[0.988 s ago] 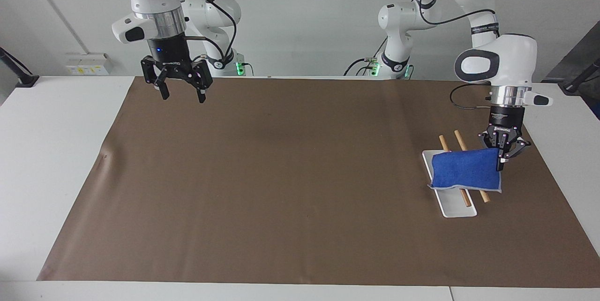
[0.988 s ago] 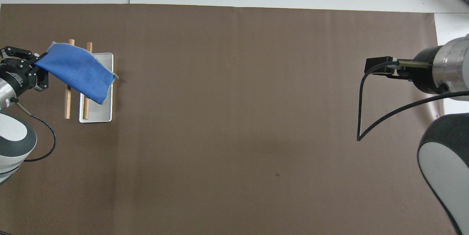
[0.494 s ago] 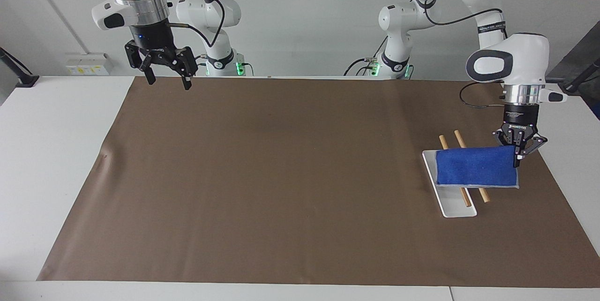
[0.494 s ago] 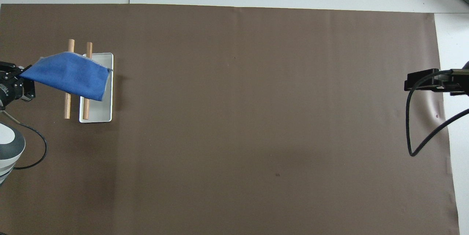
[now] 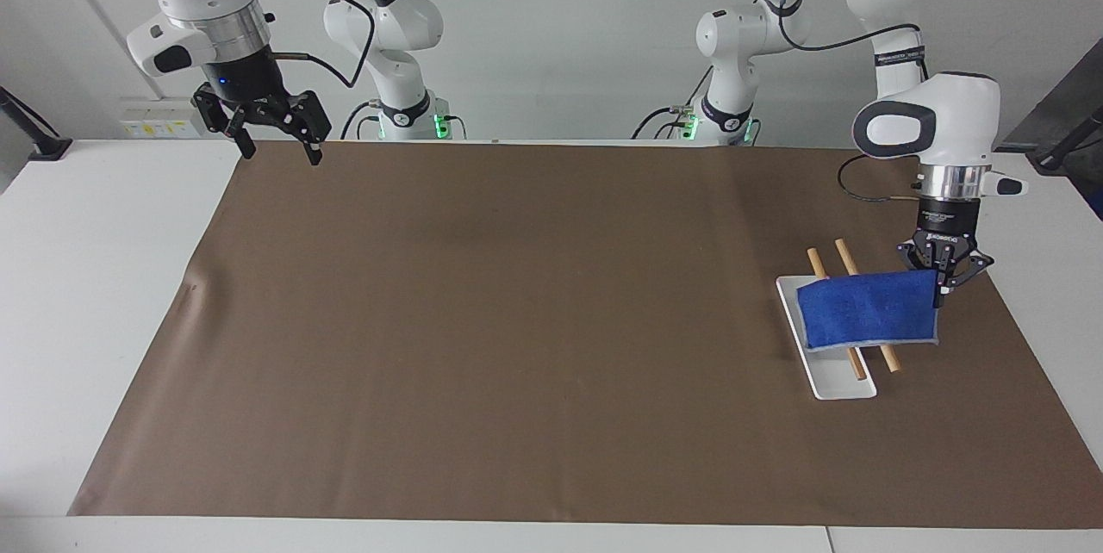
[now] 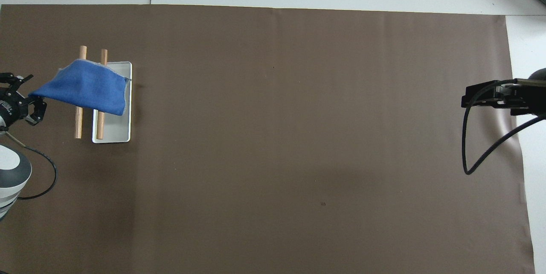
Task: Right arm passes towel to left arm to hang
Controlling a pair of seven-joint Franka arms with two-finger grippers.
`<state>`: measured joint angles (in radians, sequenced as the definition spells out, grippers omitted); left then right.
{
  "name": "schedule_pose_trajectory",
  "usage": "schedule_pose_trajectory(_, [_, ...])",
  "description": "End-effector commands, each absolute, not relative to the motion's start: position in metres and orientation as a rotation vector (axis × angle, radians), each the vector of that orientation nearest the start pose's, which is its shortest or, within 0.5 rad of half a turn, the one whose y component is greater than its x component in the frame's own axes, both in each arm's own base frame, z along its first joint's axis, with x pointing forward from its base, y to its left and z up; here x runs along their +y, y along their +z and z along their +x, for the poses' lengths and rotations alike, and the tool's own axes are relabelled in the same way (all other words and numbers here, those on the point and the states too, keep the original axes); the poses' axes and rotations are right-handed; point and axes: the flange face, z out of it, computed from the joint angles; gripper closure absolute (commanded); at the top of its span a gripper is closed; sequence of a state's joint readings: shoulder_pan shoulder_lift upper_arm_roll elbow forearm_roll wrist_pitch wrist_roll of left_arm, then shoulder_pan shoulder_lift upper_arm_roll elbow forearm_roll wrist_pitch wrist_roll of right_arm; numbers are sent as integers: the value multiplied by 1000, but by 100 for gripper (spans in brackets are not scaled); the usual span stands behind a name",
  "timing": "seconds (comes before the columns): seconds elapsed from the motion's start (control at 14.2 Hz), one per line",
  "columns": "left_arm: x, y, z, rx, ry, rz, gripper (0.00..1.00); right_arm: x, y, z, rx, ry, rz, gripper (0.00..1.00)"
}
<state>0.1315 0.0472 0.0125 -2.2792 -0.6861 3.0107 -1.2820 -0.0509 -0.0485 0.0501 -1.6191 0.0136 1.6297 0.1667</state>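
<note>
Now lets go of one short end of the towel [image 5: 866, 310] with the left gripper [image 5: 941, 284], fingertips parting at the cloth. Lies draped across two wooden rods [image 5: 888, 357] over the white tray [image 5: 840, 385], at the left arm's end of the table, long axis running from that gripper toward the table's middle. Needs, probably, only full release and a lift straight up. Waits with the right gripper [image 5: 274, 146] spread, well apart, over the brown mat [image 5: 517, 320] at its side edge.

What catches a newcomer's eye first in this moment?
The blue towel stands out: it drapes over two wooden rods above a white tray at the left arm's end of the brown mat, with the left pincer at its corner. The right pincer hangs open over the mat's side edge.
</note>
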Motion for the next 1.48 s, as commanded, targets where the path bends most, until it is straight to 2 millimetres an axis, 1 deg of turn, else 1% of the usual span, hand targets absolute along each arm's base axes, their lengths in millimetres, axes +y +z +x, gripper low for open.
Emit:
schedule_pose_trajectory(0.0, [145,401,538,2146,529,1265,0,-1,635,540,292,-113,-3092,0])
schedule_pose_trajectory(0.21, [168,400,530,2126,585,1340,0,-6,636,542,299,-118,-3092,0])
schedule_pose_trajectory(0.28, [172,401,529,2110,601,1374,0,-7,637,542,297,-118,-3094,0])
schedule_pose_trajectory(0.42, [172,400,529,2049,641,1493,0,-7,638,543,295,-127,-3102,0])
schedule_pose_trajectory(0.56, [170,402,531,1934,708,1675,0,-9,638,544,292,-132,-3104,0])
schedule_pose_trajectory(0.63, [165,403,535,1848,745,1786,0,-9,638,544,288,-133,-3109,0])
schedule_pose_trajectory(0.71, [158,410,541,1760,786,1874,0,-9,638,544,285,-133,-3111,0])
schedule_pose_trajectory(0.85, [131,422,554,1597,841,2003,0,-9,638,544,281,-135,-3113,0])
schedule_pose_trajectory(0.92, [118,433,559,1515,874,2050,0,-9,637,544,278,-133,-3113,0])
schedule_pose_trajectory(1.06, [94,452,562,1393,916,2104,0,-11,637,544,238,-126,-3118,0])
schedule_pose_trajectory(1.13, [80,457,563,1322,931,2147,0,-9,638,542,231,-117,-3119,0])
schedule_pose_trajectory(1.2, [69,465,564,1242,956,2188,0,-13,643,542,242,-121,-3117,0])
schedule_pose_trajectory(1.34, [43,483,563,1106,997,2235,0,-24,641,547,262,-105,-3120,0])
schedule_pose_trajectory(1.41, [32,490,562,1031,1020,2266,0,-25,640,546,261,-95,-3117,0])
